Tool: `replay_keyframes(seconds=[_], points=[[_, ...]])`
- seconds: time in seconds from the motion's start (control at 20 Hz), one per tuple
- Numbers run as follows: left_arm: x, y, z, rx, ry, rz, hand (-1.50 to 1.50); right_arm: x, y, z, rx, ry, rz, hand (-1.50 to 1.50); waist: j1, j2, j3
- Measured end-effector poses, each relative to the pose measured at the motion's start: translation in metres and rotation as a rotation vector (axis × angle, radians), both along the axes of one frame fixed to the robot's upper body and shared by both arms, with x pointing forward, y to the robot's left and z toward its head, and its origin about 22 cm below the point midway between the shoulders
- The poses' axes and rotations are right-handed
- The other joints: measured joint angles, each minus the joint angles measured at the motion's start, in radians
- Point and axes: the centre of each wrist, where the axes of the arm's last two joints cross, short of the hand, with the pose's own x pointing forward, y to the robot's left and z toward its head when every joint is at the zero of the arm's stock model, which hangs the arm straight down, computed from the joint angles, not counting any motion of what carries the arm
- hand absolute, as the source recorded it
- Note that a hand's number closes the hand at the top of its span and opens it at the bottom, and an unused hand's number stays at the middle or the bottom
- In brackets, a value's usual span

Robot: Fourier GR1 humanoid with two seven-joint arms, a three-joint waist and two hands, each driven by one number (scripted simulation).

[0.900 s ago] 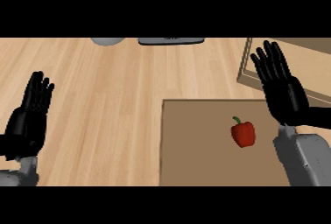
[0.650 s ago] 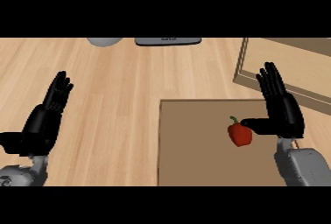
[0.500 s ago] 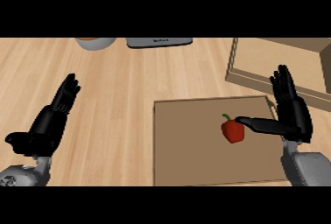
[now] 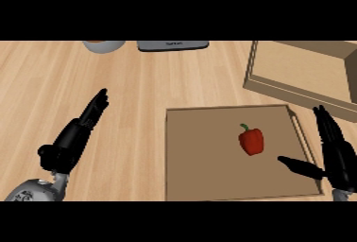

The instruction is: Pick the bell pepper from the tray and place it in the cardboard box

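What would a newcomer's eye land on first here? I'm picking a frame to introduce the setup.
The red bell pepper stands out, lying alone on the brown tray right of centre. Just right of it the right hand is open, thumb pointing toward the pepper but not touching it. The cardboard box sits at the upper right, and the left hand is open over the bare wood at left.

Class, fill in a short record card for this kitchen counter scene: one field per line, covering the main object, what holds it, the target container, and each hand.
object: small red bell pepper with green stem, lying on the tray, untouched
holder: flat brown square tray
target: open cardboard box, beyond the tray, at upper right
right hand: black right hand, open, thumb toward the pepper, at the tray's right edge
left hand: black left hand, open, over the wooden counter
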Motion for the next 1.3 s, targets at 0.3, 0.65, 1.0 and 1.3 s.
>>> replay_keyframes(seconds=[0.3, 0.65, 1.0, 1.3], points=[[0.005, -0.010, -0.001, 0.006, 0.021, -0.031, 0.00, -0.018, 0.033, 0.019, -0.171, 0.081, -0.036, -1.50, 0.014, -0.005, 0.000], [0.006, -0.021, -0.002, 0.008, 0.032, -0.069, 0.00, -0.044, 0.100, 0.066, -0.166, 0.297, -0.067, -1.50, 0.043, -0.003, 0.004], [0.016, -0.031, 0.003, 0.002, 0.018, -0.104, 0.00, -0.050, 0.157, 0.120, -0.110, 0.361, -0.115, -1.50, 0.076, 0.005, 0.010], [0.021, -0.026, 0.005, 0.000, 0.020, -0.105, 0.00, -0.036, 0.167, 0.124, -0.089, 0.367, -0.128, -1.50, 0.085, 0.007, 0.013]])
